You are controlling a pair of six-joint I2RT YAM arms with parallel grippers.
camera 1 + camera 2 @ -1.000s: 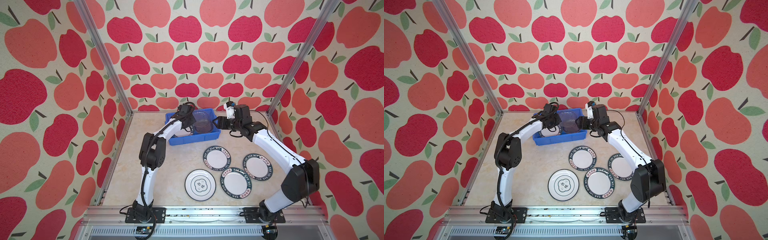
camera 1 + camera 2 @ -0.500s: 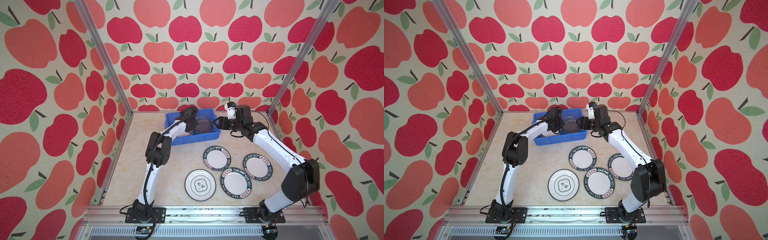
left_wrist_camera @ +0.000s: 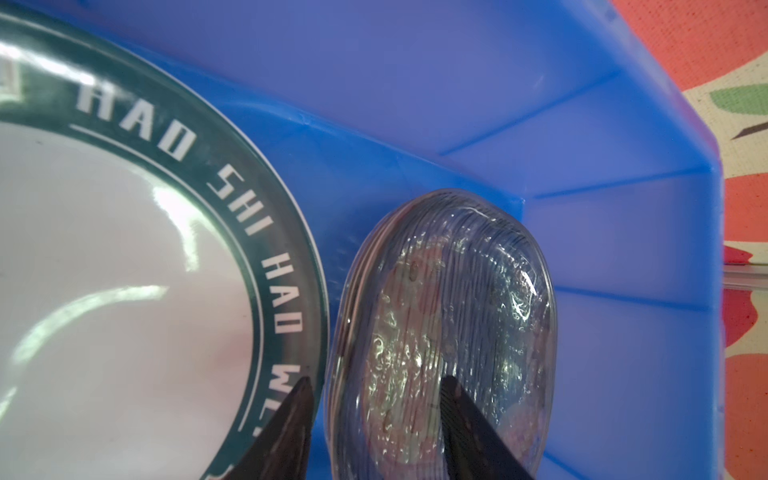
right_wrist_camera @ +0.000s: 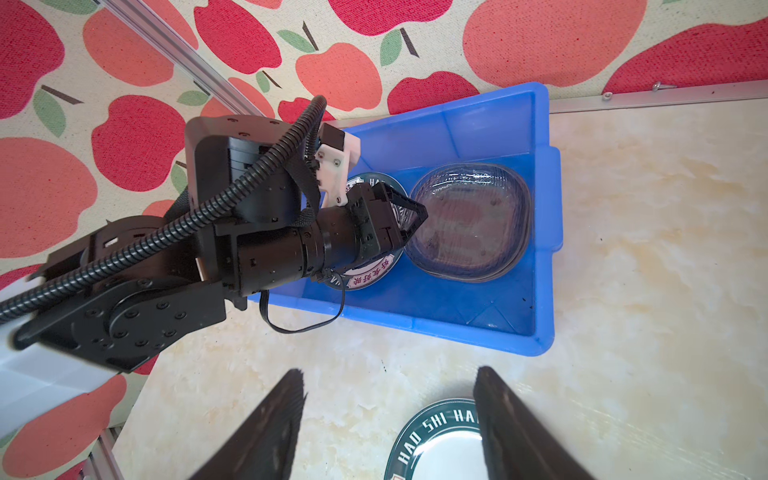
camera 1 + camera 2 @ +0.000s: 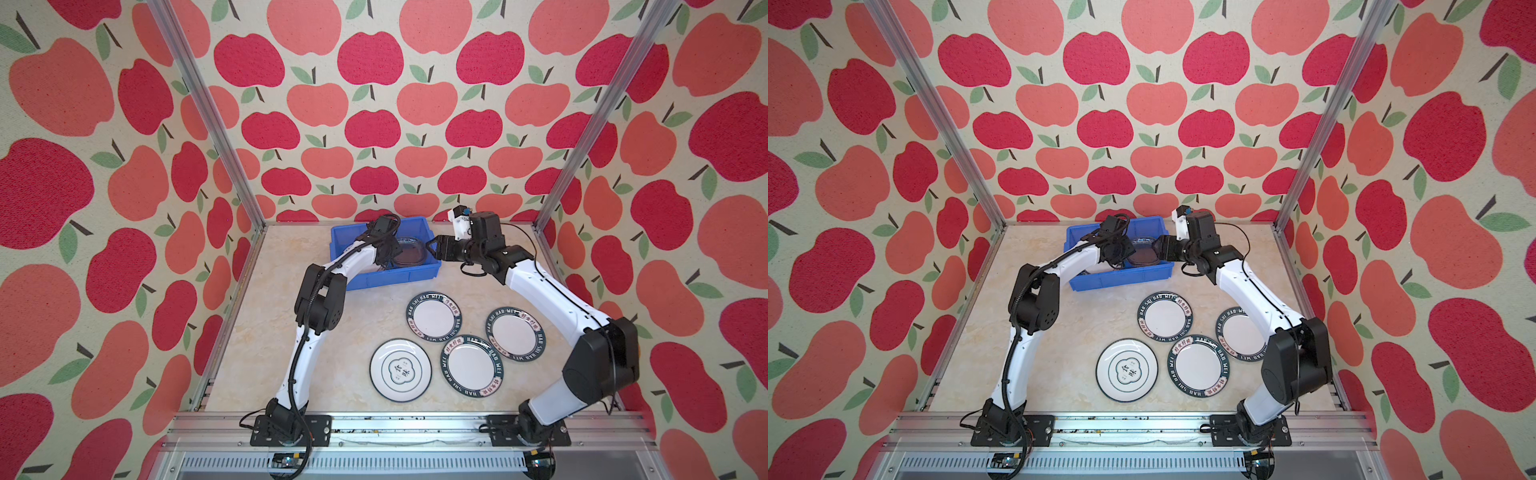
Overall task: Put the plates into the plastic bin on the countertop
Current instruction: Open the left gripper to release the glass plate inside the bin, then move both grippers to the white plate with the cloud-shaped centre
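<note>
Plates of grey glass [image 4: 469, 220] sit in the far blue bin [image 5: 395, 279], left jaws open astride their rim, right jaws open and empty; you should withdraw, then fetch a white plate [image 5: 434, 317] off the tabletop [image 5: 266, 332].

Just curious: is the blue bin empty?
Not empty: stacked grey glass plates and one green-rimmed plate lie inside the blue bin.

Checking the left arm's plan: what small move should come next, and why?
Probably lift the left gripper straight up, out of the bin: its jaws stand open astride the rim of the glass plates, which lie in the bin beside a lettered plate.
</note>
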